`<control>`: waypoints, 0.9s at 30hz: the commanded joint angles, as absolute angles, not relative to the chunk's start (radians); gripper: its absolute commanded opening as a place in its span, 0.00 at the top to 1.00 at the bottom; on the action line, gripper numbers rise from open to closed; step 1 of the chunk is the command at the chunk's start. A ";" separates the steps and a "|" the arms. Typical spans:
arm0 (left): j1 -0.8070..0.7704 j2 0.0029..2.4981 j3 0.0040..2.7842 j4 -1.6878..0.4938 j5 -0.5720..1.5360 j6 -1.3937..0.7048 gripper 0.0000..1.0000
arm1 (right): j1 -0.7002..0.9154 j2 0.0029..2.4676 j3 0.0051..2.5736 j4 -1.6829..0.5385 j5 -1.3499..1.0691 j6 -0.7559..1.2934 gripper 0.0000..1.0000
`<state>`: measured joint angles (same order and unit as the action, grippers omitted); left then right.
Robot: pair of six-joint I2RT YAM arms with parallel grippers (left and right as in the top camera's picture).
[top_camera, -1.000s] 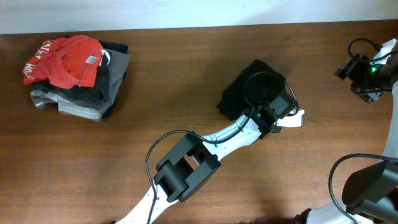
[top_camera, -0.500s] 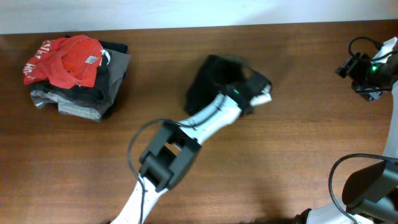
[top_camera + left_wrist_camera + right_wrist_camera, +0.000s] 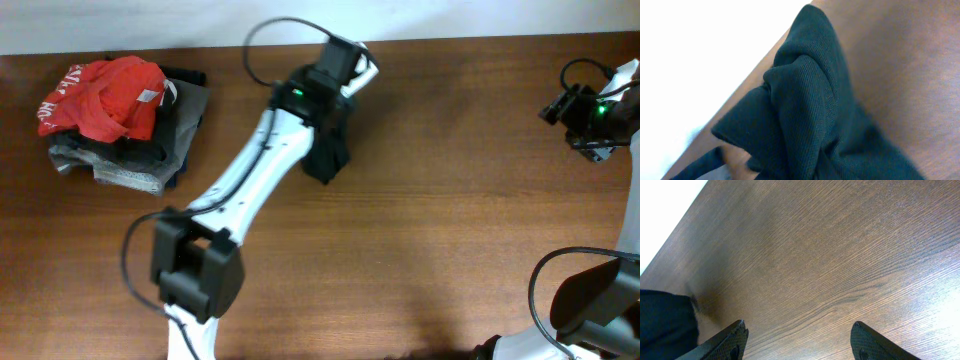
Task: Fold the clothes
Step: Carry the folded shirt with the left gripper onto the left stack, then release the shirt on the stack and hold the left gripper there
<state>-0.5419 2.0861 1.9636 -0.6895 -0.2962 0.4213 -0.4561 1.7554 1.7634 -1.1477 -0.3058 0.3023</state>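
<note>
From overhead, the shirt point(image 3: 326, 150) is seen as a dark bunch near the desk's point(image 3: 450, 220) far edge. It is partly covered by the left arm, and the left hand point(image 3: 350, 68) is seen just beyond it. Its gathered folds point(image 3: 805, 110) are shown close up only in the left wrist view. The fingers are cut off there, but the hand is closed tight on the shirt. In the right wrist view the right hand point(image 3: 801, 342) is shown spread apart, with bare wood between the fingers. A pile point(image 3: 120, 120) of garments at the left is shown from overhead, and its edge also in the left wrist view.

The surface point(image 3: 450, 200) is a brown wood-grain tabletop with a slight sheen. A plain white area point(image 3: 150, 20) borders its far edge. Lighting is even, with soft shadows.
</note>
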 commanded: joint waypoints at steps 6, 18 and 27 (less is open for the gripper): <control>-0.387 1.913 1.993 -0.714 -0.315 0.410 1.00 | -0.458 1.757 1.764 -1.146 -0.303 0.289 0.29; -0.027 1.801 1.993 -0.539 -0.310 0.694 1.00 | -0.458 1.757 1.764 -1.158 -0.303 0.285 0.29; 0.225 1.906 1.993 -0.345 -0.165 1.156 1.00 | -0.450 1.757 1.764 -1.182 -0.303 0.284 0.29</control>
